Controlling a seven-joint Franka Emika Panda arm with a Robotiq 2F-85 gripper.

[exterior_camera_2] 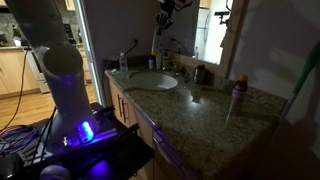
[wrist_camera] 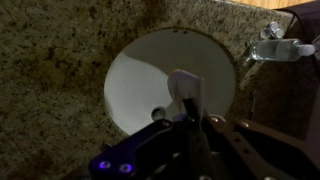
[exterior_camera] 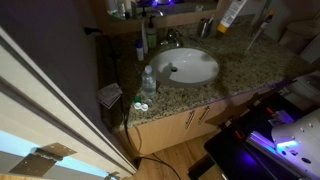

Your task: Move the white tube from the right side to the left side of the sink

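My gripper (wrist_camera: 188, 118) is shut on the white tube (wrist_camera: 185, 92), which sticks out from the fingers above the white oval sink (wrist_camera: 140, 70). In an exterior view the gripper (exterior_camera_2: 164, 16) is high above the sink (exterior_camera_2: 152, 82) and the tube (exterior_camera_2: 155, 42) hangs down from it, clear of the counter. In an exterior view the tube (exterior_camera: 231, 13), white with a yellow-orange marking, shows at the top edge, above and beyond the sink (exterior_camera: 190, 66); the gripper itself is cut off there.
A clear water bottle (exterior_camera: 148, 82) (wrist_camera: 282, 48) stands on the granite counter beside the basin. The chrome faucet (exterior_camera_2: 172, 64), a dark cup (exterior_camera_2: 203, 75) and an orange-capped can (exterior_camera_2: 237, 96) stand along the counter. A tall bottle (exterior_camera: 148, 40) stands near the wall.
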